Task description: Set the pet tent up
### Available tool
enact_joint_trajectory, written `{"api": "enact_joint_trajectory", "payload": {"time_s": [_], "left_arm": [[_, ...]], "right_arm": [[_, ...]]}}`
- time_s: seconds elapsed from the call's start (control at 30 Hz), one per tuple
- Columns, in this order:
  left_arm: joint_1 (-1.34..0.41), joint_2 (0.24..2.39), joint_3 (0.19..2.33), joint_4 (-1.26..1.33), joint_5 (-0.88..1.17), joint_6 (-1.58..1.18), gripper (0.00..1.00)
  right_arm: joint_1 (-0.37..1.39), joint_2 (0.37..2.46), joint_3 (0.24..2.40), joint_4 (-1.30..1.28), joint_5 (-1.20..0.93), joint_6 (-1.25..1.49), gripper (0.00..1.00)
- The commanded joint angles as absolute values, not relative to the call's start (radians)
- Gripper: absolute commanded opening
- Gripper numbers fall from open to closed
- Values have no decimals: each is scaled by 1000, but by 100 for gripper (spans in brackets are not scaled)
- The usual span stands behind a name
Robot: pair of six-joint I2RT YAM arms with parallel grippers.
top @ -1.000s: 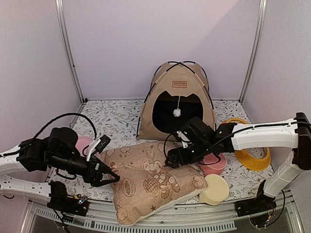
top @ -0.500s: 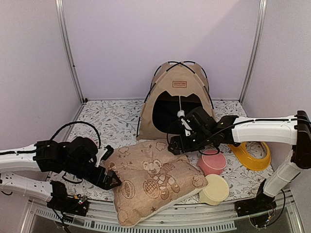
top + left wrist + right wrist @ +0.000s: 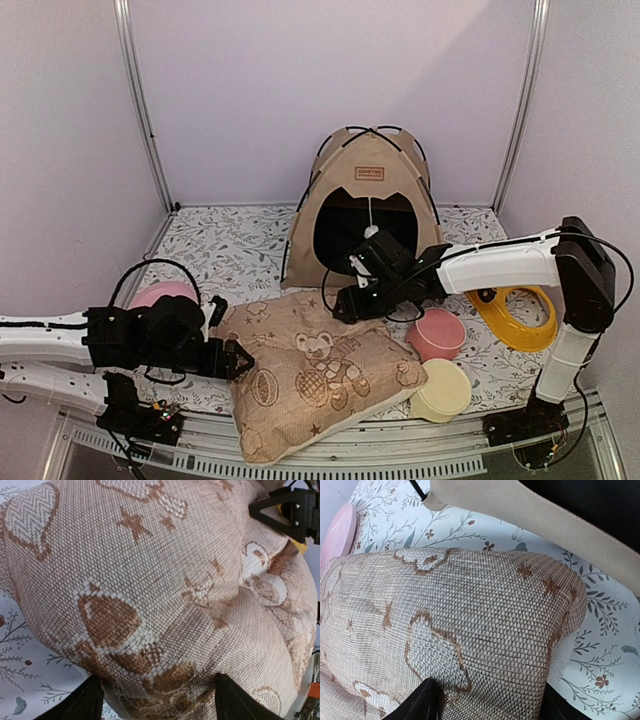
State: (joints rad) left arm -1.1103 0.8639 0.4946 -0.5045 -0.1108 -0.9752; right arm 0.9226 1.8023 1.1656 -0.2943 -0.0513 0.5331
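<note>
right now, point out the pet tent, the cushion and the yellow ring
pet tent [image 3: 368,173]: top external view, label patch
cushion [image 3: 315,372]: top external view, bear print
yellow ring [image 3: 520,330]: top external view, near rim

In the left wrist view the cushion [image 3: 165,590] filled most of the picture and ran past its top and bottom edges. Of the left gripper [image 3: 159,705] only the tips of the jaws showed, cut by the bottom edge, and whether they pinched the fabric could not be told. The right gripper [image 3: 487,705] was cut off likewise, its hold equally unclear. The pet tent [image 3: 365,195] had a black interior with a white pompom hanging in the opening, and its label patch [image 3: 368,173] was too small to read. The right arm [image 3: 500,265] covered part of the yellow ring [image 3: 530,335]. The left arm [image 3: 130,335] hid the near side of the pink dish [image 3: 160,293].
</note>
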Motion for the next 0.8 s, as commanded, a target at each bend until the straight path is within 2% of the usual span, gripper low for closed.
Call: {"api": "enact_joint_trajectory", "payload": {"time_s": [0.0,0.1,0.17,0.23,0.3,0.47,0.63,0.7,0.77], "left_arm": [[-1097,880,485,-317,-118,-935,68],[-1100,923,513,-239,-82,-882,45],[-1103,955,541,-196,-66,-853,27],[-1106,989,581,-153,-45,-821,12],[-1114,1029,633,-112,-30,-781,1],[-1128,1141,751,-25,-35,-737,0],[-1125,1270,798,0,-143,-809,0],[-1127,1324,806,-3,-181,-833,0],[-1127,1363,797,12,-208,-862,0]], "right_arm": [[922,1771,1230,-308,7,534,44],[932,1740,1277,-339,48,516,23],[948,1726,1301,-351,59,509,13],[968,1724,1339,-375,75,501,6],[990,1726,1378,-390,83,496,4],[1039,1726,1421,-338,6,503,3],[1055,1725,1346,-234,-75,521,10],[1054,1729,1316,-221,-87,526,17],[1050,1716,1269,-181,-107,528,30]]}}
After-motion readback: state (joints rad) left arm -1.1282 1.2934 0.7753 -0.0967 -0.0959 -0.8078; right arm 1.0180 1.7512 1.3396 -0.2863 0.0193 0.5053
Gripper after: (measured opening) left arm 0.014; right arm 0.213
